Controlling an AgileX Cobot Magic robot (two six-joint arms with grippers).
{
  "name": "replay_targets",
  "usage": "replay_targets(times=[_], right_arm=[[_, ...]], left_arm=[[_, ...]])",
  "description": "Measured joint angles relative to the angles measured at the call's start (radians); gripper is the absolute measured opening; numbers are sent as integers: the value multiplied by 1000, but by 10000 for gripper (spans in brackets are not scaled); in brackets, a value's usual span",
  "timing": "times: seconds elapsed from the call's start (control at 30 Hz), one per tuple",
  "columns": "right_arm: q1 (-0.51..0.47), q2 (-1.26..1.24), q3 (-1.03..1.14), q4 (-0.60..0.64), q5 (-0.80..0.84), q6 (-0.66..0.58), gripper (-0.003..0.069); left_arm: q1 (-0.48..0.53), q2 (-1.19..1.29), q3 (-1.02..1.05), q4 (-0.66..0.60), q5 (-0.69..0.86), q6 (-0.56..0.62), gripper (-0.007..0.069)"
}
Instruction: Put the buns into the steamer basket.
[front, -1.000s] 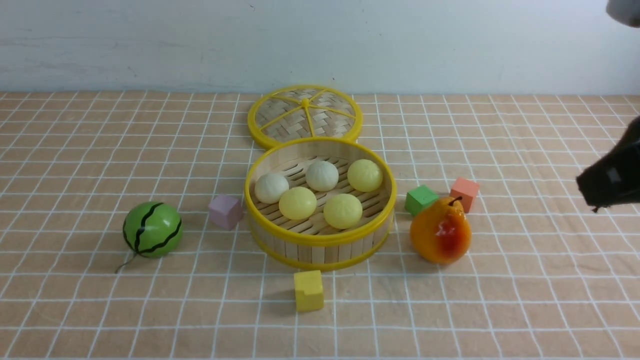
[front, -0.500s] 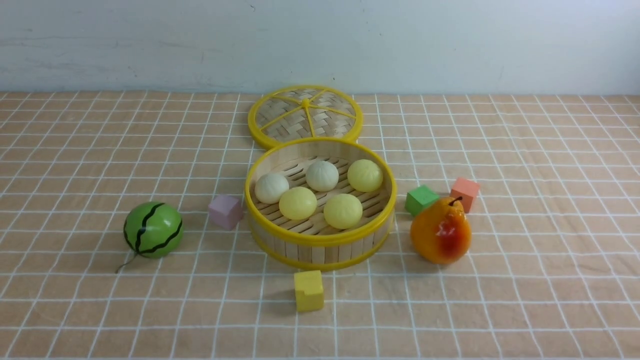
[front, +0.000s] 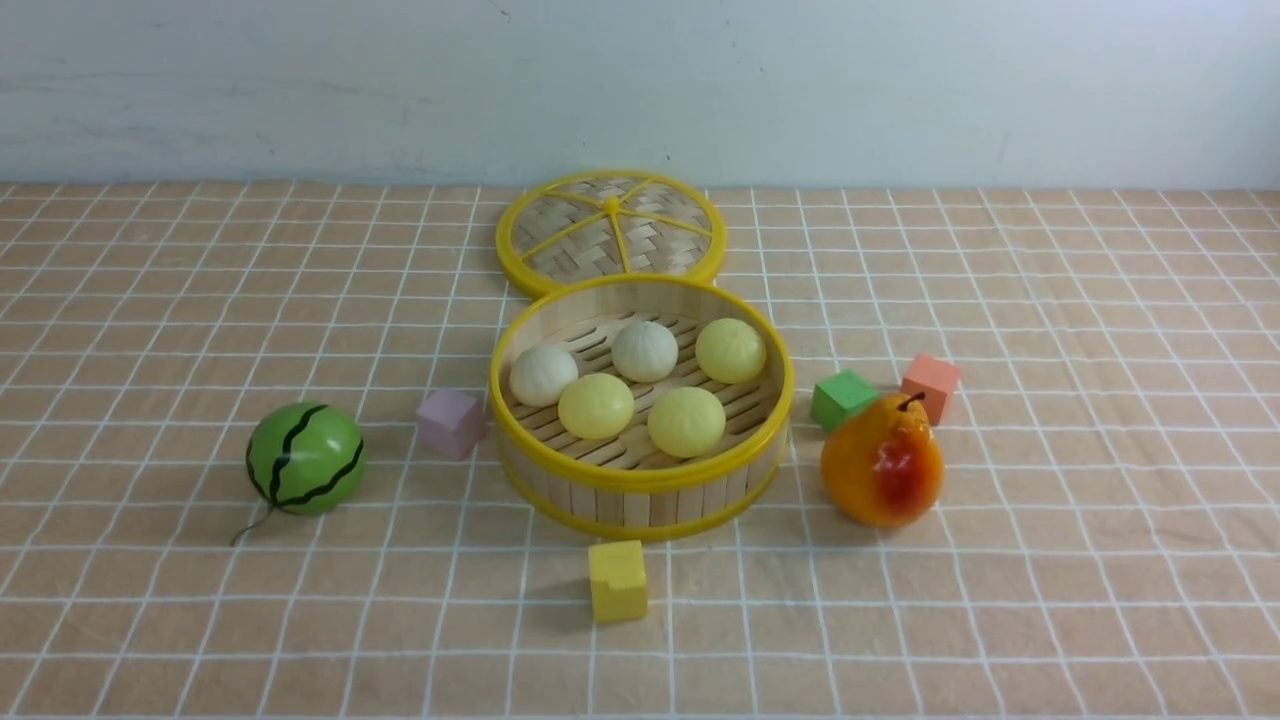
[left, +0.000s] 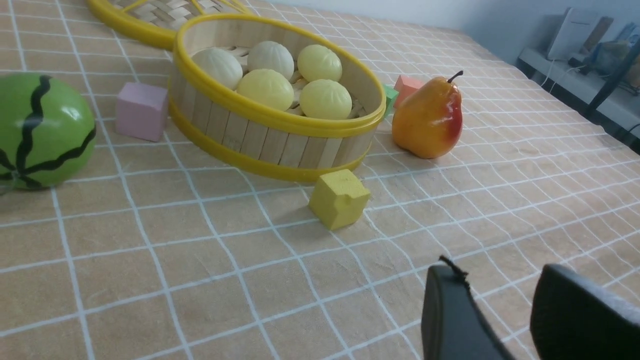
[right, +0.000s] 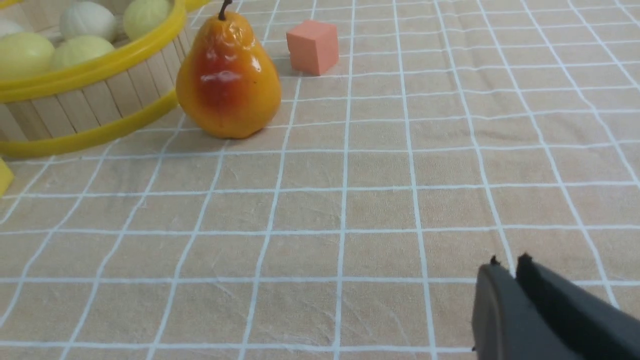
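The round bamboo steamer basket (front: 640, 495) with yellow rims sits mid-table. Inside it lie several buns: pale yellow ones (front: 596, 405) (front: 686, 421) (front: 730, 350) and off-white ones (front: 543, 374) (front: 645, 350). The left wrist view shows the steamer basket (left: 270, 145) and the buns (left: 265, 88) from the side. Neither arm shows in the front view. My left gripper (left: 500, 272) hangs open and empty over bare cloth, well short of the basket. My right gripper (right: 507, 262) is shut on nothing, over cloth near the pear (right: 227, 80).
A flat woven lid (front: 610, 232) lies behind the basket. Around it stand a watermelon ball (front: 305, 459), a pink cube (front: 451, 422), a yellow cube (front: 617, 580), a green cube (front: 842, 398), a salmon cube (front: 929, 385) and a pear (front: 882, 462).
The right arm's dark gripper, seen at the right edge one second ago, has left the front view. The buns and the basket have not moved.
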Motion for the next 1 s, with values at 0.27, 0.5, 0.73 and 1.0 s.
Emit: replay_targets(times=[0.27, 0.5, 0.73, 1.0], right_arm=[[0, 0, 0, 3, 0, 0, 52], [0, 0, 0, 3, 0, 0, 59], [0, 0, 0, 3, 0, 0, 69], [0, 0, 0, 4, 0, 0, 82]], left_arm=[[0, 0, 0, 0, 0, 0, 238], [0, 0, 0, 0, 0, 0, 238], [0, 0, 0, 2, -1, 0, 238], [59, 0, 0, 26, -42, 0, 233]])
